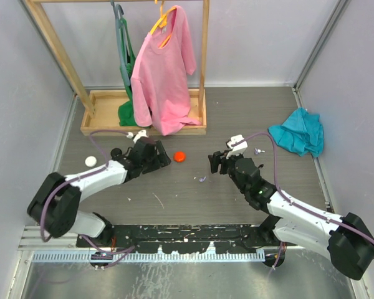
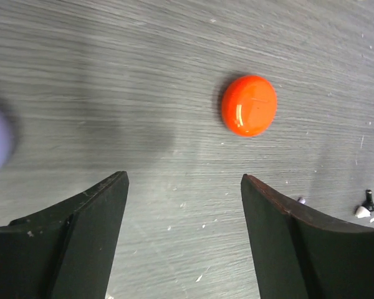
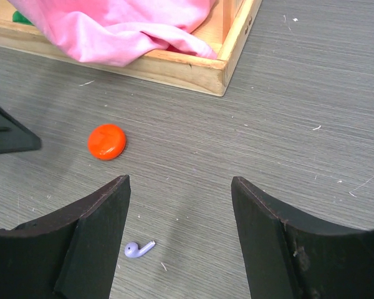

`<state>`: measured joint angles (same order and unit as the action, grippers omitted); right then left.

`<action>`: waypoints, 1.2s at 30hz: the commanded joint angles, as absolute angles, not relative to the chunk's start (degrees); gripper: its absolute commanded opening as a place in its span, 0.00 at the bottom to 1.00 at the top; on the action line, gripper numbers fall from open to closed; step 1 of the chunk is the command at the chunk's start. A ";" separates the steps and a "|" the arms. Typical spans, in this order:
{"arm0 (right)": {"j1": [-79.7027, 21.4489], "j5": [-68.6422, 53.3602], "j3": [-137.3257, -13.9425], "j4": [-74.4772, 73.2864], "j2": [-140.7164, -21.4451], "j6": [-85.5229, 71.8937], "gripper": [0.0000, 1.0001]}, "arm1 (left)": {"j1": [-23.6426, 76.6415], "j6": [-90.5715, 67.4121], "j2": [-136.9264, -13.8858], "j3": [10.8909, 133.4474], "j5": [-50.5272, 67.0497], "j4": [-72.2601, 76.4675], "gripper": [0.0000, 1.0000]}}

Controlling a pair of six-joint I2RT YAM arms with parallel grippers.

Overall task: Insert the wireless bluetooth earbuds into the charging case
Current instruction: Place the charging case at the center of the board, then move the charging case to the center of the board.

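Left gripper [image 2: 184, 182]: jaws stand apart, nothing between them. The red round case [image 2: 249, 104] lies flat on the table [image 1: 174, 205] ahead of the fingertips, offset toward the right-hand finger as the wrist view shows it, and clear of both fingers. Right gripper [image 3: 181, 180]: jaws likewise parted and empty. One lilac earbud [image 3: 138, 249] lies on the table low in the gap, just beside the inner edge of the left-hand finger as seen there; whether it touches that finger cannot be told. Overhead, this earbud lies between the two grippers, nearer the right one, with the red case beyond it just past the left gripper's tips. Count of round cases: three, the red one, a lilac one beside the left gripper and a white round case [image 1: 90, 161] well apart on the far side of the left arm. Count of earbuds: one lilac confirmed; one small pale piece [image 1: 258, 151] beside the right gripper and a tiny dark-and-white bit [image 2: 365, 205] near the left gripper are too small to identify. One teal cloth [image 1: 297, 131] lies at the table's right edge.
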<state>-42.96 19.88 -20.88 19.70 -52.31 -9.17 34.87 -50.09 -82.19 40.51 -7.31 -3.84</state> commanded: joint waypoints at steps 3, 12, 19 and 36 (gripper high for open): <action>-42.96 20.33 -21.18 23.14 -53.41 -9.89 0.72 | 34.81 -45.97 -70.02 41.32 -22.66 -19.45 0.79; -42.96 20.12 -21.45 23.04 -54.75 -9.84 0.72 | 27.14 -38.41 -70.36 42.27 -25.37 -20.25 0.81; -42.94 20.47 -21.33 23.14 -54.63 -9.75 0.72 | 20.83 -33.81 -79.74 45.56 -17.24 -15.86 0.79; -42.97 20.55 -22.24 21.69 -55.30 -9.81 0.72 | 20.04 -25.62 -88.38 49.46 2.23 -14.73 0.70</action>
